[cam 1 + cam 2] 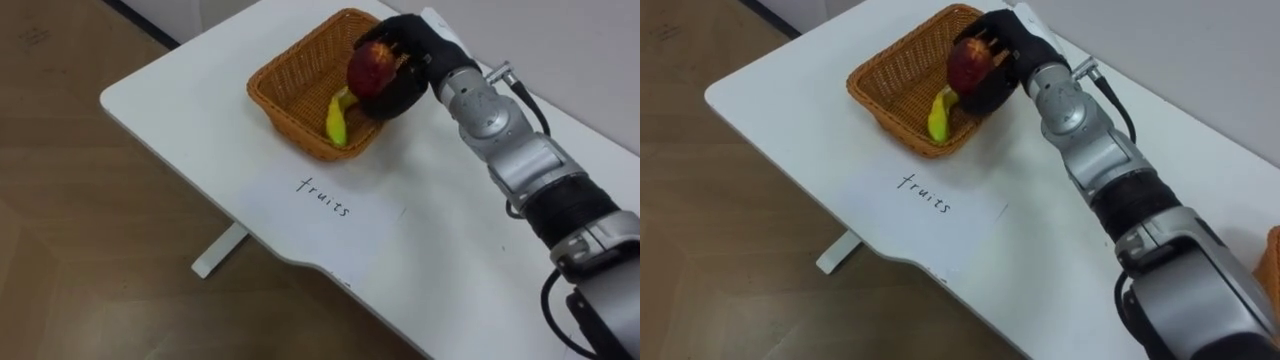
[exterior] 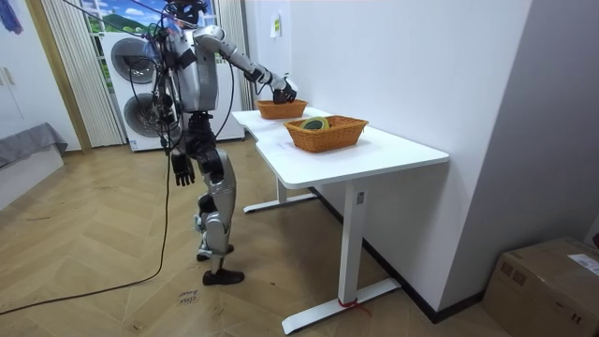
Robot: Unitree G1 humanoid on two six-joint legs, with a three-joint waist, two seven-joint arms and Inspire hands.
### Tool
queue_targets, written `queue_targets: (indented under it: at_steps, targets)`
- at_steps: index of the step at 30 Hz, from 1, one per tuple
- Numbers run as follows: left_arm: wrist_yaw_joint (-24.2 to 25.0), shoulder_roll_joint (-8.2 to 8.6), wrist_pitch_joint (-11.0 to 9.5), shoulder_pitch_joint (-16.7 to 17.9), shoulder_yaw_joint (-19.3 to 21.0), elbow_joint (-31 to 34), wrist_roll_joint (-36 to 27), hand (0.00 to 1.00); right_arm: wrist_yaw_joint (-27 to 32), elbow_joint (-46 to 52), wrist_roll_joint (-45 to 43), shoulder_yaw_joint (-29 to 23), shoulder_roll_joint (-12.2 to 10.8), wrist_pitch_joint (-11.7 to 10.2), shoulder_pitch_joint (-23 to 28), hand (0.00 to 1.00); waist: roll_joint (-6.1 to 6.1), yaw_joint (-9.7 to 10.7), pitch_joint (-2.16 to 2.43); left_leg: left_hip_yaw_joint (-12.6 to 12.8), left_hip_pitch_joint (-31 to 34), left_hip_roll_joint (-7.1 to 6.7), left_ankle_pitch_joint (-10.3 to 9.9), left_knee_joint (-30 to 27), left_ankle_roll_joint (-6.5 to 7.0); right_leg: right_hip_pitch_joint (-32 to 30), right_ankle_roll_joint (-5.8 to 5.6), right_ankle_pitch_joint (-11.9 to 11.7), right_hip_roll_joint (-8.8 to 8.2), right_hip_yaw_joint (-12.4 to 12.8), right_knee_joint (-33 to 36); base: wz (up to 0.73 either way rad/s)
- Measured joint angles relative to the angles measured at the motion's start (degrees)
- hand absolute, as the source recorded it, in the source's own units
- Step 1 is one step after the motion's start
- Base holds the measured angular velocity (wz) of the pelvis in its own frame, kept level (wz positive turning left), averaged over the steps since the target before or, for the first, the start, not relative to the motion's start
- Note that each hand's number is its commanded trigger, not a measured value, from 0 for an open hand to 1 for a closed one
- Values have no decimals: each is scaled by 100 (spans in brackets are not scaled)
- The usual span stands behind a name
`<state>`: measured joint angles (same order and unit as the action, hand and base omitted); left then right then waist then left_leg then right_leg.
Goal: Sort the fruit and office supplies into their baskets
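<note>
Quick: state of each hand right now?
Left hand: hanging at its side, open.
Right hand: closed on the red apple above the fruit basket.

From where I stand, the basket [image 1: 288,118] is rough woven wicker on a smooth matt white table [image 1: 190,110], the apple [image 1: 368,70] glossy in the matt black hand [image 1: 412,55], the floor [image 1: 60,220] wood-grained.

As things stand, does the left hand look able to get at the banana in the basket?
Probably not. The left hand hangs at the robot's side, below the table top, and the right hand, curled round the apple, sits over the basket above the banana.
</note>
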<state>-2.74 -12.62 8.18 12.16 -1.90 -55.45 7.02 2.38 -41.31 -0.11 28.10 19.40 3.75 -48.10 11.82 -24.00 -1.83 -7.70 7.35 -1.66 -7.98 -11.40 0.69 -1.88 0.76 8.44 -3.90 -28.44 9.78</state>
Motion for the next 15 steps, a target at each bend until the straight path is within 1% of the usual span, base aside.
queue_targets:
  at_steps: [15]
  targets:
    - [-9,1,1,-12,3,-21,0,0,-9,1,-22,-1,0,-2,0,0,-4,-9,-3,8,1,0,0,9,0,-10,0,0,3,12,0,0]
